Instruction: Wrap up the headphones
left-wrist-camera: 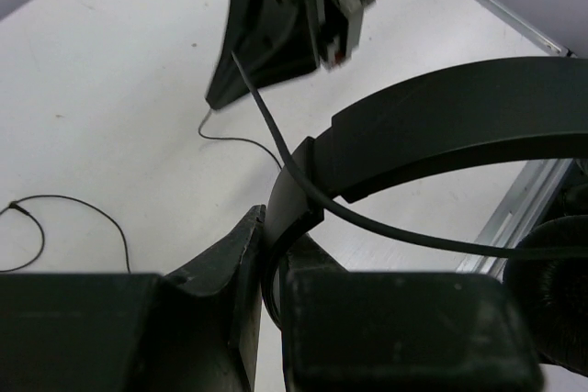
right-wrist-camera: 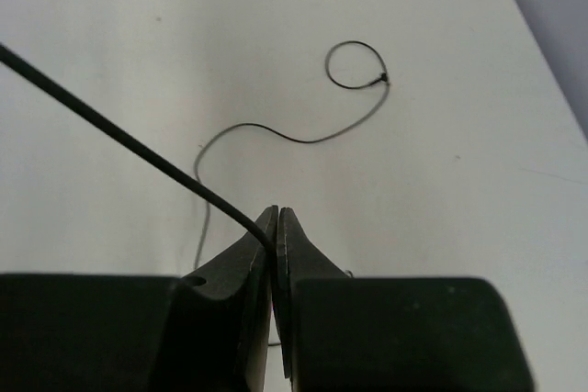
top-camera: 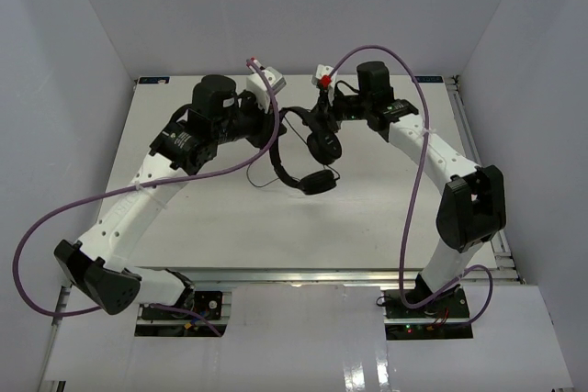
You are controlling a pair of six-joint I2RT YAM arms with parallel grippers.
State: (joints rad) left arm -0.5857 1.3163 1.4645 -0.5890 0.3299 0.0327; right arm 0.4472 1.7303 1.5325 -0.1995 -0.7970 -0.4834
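The black headphones (top-camera: pixel 308 158) hang above the middle of the white table between both arms. Their thin headband (left-wrist-camera: pixel 441 126) arches to the right in the left wrist view, with one padded earcup (left-wrist-camera: pixel 553 273) at the lower right. My left gripper (left-wrist-camera: pixel 272 227) is shut on the headband near its middle. The cord (left-wrist-camera: pixel 303 176) crosses over the band. My right gripper (right-wrist-camera: pixel 275 225) is shut on the cord (right-wrist-camera: pixel 119 135), which runs taut up to the left. In the top view the left gripper (top-camera: pixel 276 130) and right gripper (top-camera: pixel 322 119) stand close together. Slack cord (right-wrist-camera: pixel 354 66) lies looped on the table.
Thick purple robot cables (top-camera: pixel 415 162) arc over both arms. A metal rail (top-camera: pixel 473 140) runs along the table's right edge (left-wrist-camera: pixel 519 213). White walls close in the left, back and right sides. More thin cord (left-wrist-camera: pixel 73 201) trails on the table at the left.
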